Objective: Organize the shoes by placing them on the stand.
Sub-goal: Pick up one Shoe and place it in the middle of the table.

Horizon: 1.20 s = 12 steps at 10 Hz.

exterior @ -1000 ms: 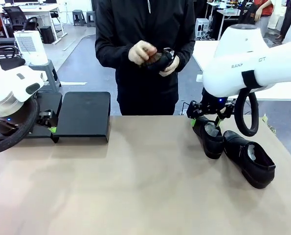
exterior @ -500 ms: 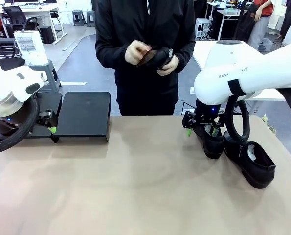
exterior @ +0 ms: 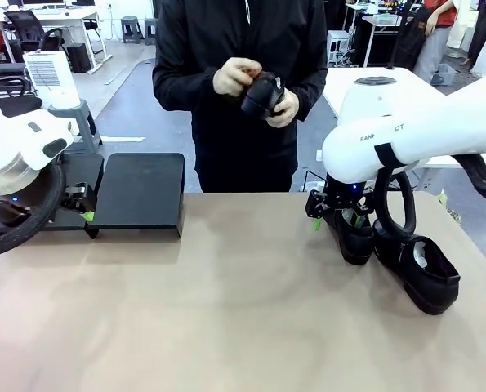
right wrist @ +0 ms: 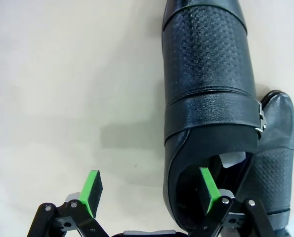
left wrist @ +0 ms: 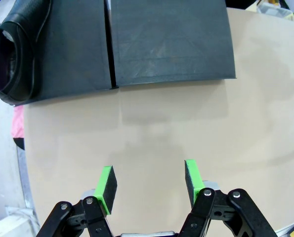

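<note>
Two black shoes lie at the table's right: one [exterior: 354, 235] under my right gripper [exterior: 337, 214], the other [exterior: 418, 269] just beside it. The right wrist view shows the right gripper [right wrist: 150, 191] open and astride the heel wall of the near shoe [right wrist: 206, 89], one green pad inside its opening and one outside. The second shoe [right wrist: 276, 148] lies against it. The black stand [exterior: 140, 192] sits at the far left. My left gripper [left wrist: 149, 183] hangs open over bare table before the stand [left wrist: 171, 44], which carries a shoe [left wrist: 18, 54]. A person holds another shoe [exterior: 263, 94].
The person stands at the far edge, both hands [exterior: 236, 79] at chest height over the table's middle. The tan tabletop [exterior: 226, 310] is bare between the stand and the two shoes. My right arm's black cable [exterior: 394, 220] loops above the shoes.
My right arm has moved down, bringing its gripper onto the near shoe's heel. The person has turned the shoe in their hands. My left arm has stayed put.
</note>
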Each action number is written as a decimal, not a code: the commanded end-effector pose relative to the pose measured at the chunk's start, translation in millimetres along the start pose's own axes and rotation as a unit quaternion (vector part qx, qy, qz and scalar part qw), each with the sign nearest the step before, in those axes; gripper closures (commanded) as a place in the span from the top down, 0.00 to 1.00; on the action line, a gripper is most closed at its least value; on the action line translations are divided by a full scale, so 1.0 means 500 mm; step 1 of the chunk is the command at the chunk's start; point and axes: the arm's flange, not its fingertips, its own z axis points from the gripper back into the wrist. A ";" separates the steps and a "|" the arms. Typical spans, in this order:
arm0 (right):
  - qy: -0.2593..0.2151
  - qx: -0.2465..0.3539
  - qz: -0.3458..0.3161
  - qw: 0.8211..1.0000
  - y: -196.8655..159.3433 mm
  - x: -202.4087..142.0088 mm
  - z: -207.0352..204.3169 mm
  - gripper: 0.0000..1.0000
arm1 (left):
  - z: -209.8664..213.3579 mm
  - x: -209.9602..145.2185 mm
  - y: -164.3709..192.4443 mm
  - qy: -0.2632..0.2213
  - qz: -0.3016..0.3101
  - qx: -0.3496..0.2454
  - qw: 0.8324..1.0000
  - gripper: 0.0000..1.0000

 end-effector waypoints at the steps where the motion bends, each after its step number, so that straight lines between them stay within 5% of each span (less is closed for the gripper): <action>1: -0.008 -0.007 -0.003 1.000 0.013 0.016 0.000 1.00 | 0.000 0.001 0.005 -0.002 -0.003 -0.004 1.000 0.72; 2: -0.008 -0.012 0.004 1.000 0.013 0.017 0.001 1.00 | 0.000 0.001 0.005 -0.002 -0.003 -0.004 1.000 0.72; 7: 0.003 -0.017 0.014 1.000 0.014 0.021 -0.011 0.07 | 0.000 0.001 0.005 -0.002 -0.003 -0.004 1.000 0.72; 8: 0.003 -0.016 0.014 1.000 0.013 0.022 -0.010 0.00 | 0.000 0.001 0.005 -0.002 -0.003 -0.004 1.000 0.72; 12: 0.009 -0.019 0.011 1.000 0.005 0.019 -0.015 0.00 | 0.000 0.001 0.005 -0.002 -0.003 -0.004 1.000 0.72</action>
